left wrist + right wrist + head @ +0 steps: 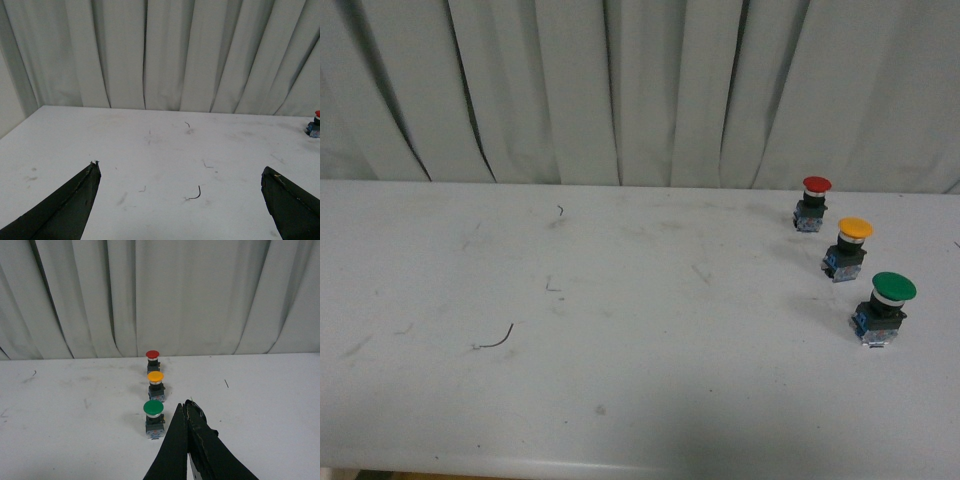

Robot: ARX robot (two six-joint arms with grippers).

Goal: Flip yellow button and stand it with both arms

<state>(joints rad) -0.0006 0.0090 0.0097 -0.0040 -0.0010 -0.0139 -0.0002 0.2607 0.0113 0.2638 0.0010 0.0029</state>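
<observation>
Three buttons stand in a row, caps up — neither gripper holds anything.

The left gripper [180, 175] is spread wide over bare table [620, 300], near a stray wire [495, 340]. The yellow button [847, 248] stands upright between the red button [812, 203] behind it and the green button [882, 308] in front, so it looks finished. The right gripper [185, 407] is pinched closed just beside the green one. The table is scuffed white, with a pleated curtain [640, 90] behind.

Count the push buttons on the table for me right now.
3, all standing cap-up in a row on the table's right side: the red button farthest back near the curtain, the yellow button in the middle, the green button nearest the robot. None looks hidden.
</observation>
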